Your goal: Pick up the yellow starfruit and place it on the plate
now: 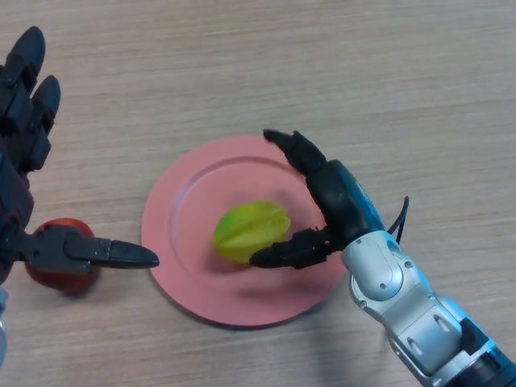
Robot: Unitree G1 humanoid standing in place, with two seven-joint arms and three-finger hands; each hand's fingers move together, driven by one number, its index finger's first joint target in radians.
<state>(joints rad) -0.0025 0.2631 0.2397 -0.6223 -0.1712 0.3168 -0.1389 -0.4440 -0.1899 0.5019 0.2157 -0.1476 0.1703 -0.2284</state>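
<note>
Right hand point(334, 201) open beside plated starfruit point(251, 230)

Counter point(339, 72): pale wood-grain surface, fine horizontal streaks, matt, no glare. Plate point(189, 201): pink, smooth, looks like plastic, low satin sheen along the raised rim. Starfruit point(251, 230): yellow-green skin, smooth and waxy, soft highlights on the ridges. Red fruit point(60, 274) at the left edge: glossy skin. Left hand point(24, 121) and right hand point(334, 193): black casing, semi-gloss, plastic in appearance. Right forearm shell point(395, 290): silver-grey, smooth, satin finish; metal or painted plastic cannot be told.
</note>
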